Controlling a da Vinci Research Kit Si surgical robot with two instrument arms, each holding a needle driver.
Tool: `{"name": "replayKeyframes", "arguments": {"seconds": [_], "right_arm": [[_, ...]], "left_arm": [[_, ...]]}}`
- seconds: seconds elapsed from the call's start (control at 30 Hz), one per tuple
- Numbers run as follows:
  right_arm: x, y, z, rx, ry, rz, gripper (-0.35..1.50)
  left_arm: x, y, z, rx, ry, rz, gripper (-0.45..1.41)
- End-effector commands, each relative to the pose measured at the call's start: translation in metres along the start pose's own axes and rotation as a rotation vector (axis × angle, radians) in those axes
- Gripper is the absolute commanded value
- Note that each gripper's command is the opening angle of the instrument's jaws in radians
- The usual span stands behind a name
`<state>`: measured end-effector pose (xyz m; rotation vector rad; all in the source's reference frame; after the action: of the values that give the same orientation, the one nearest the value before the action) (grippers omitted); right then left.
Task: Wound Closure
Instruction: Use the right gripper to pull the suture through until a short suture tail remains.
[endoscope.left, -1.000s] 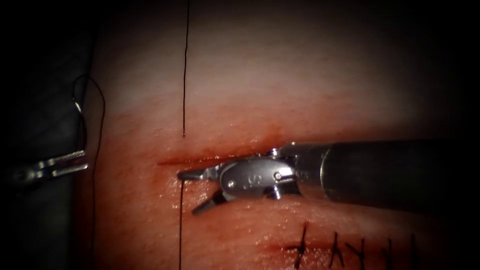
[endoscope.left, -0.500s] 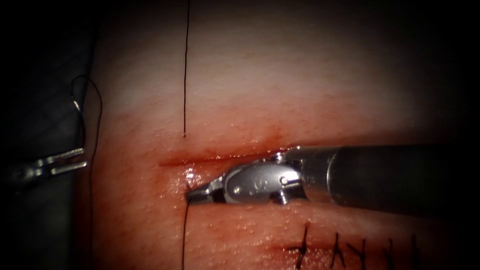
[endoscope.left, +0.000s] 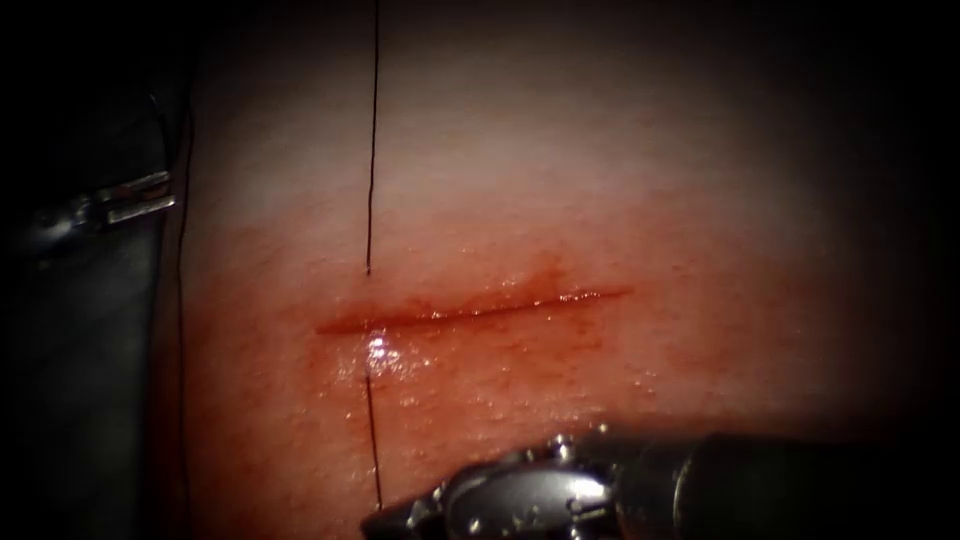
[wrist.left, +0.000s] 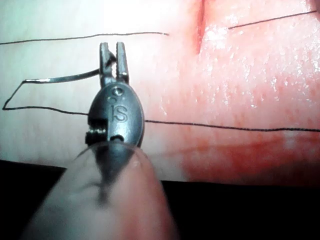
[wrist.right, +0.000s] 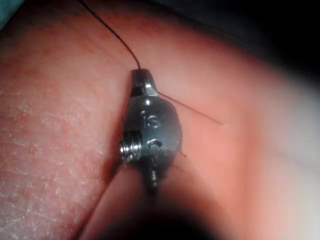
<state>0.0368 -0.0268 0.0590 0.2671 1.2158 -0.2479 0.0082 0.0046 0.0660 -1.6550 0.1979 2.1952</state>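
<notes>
The cut runs across the tissue, wet with red fluid. Black thread comes down from the top and enters the tissue just above the cut's left end. It comes out below the cut and runs down to my right tool, whose jaws are shut on it; the right wrist view shows the thread leaving the right tool's tip. My left tool is off the tissue's left edge, shut on the curved needle. The needle is out of the tissue, its thread end sticking out sideways from the left tool.
A second strand of thread hangs down along the tissue's left edge, beside the dark surround. The right tool's shaft lies across the bottom right of the endoscope view. A wet glint marks where the thread comes out.
The right tool's jaws shut on the thread just below the cut, then moved down the picture, drawing the thread with them. The left tool rose with the needle.
</notes>
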Motion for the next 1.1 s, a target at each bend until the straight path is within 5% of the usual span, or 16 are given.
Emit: {"name": "replayKeyframes", "arguments": {"seconds": [0.03, 0.27, 0.3, 0.37, 0.47, 0.77, 1.1], "right_arm": [[0.0013, -0.0027, 0.0021, 0.031, 0.002, -0.003, -0.35], [0.0030, -0.0032, 0.0020, 0.040, 0.013, 0.009, -0.35], [0.0030, -0.0029, 0.0019, 0.030, 0.012, 0.013, -0.21], [0.0027, -0.0014, 0.0013, -0.019, 0.030, 0.032, 0.81], [0.0021, 0.0008, 0.0003, -0.071, 0.027, 0.029, 1.16], [-0.0028, 0.0088, -0.0014, -0.138, -0.018, -0.019, 1.19], [-0.0068, 0.0115, 0.0019, -0.149, -0.074, -0.031, 1.11]], "left_arm": [[-0.0002, 0.0001, 0.0006, 0.011, 0.003, 0.000, -0.45], [-0.0011, 0.0031, 0.0001, 0.018, 0.023, 0.031, -0.45], [-0.0014, 0.0037, 0.0000, 0.015, 0.026, 0.038, -0.45], [-0.0021, 0.0054, -0.0004, -0.003, 0.024, 0.047, -0.45], [-0.0026, 0.0065, -0.0007, -0.014, 0.018, 0.049, -0.45], [-0.0025, 0.0071, -0.0001, -0.022, 0.031, 0.046, -0.45], [-0.0020, 0.0080, -0.0004, -0.029, 0.034, 0.039, -0.45]]}}
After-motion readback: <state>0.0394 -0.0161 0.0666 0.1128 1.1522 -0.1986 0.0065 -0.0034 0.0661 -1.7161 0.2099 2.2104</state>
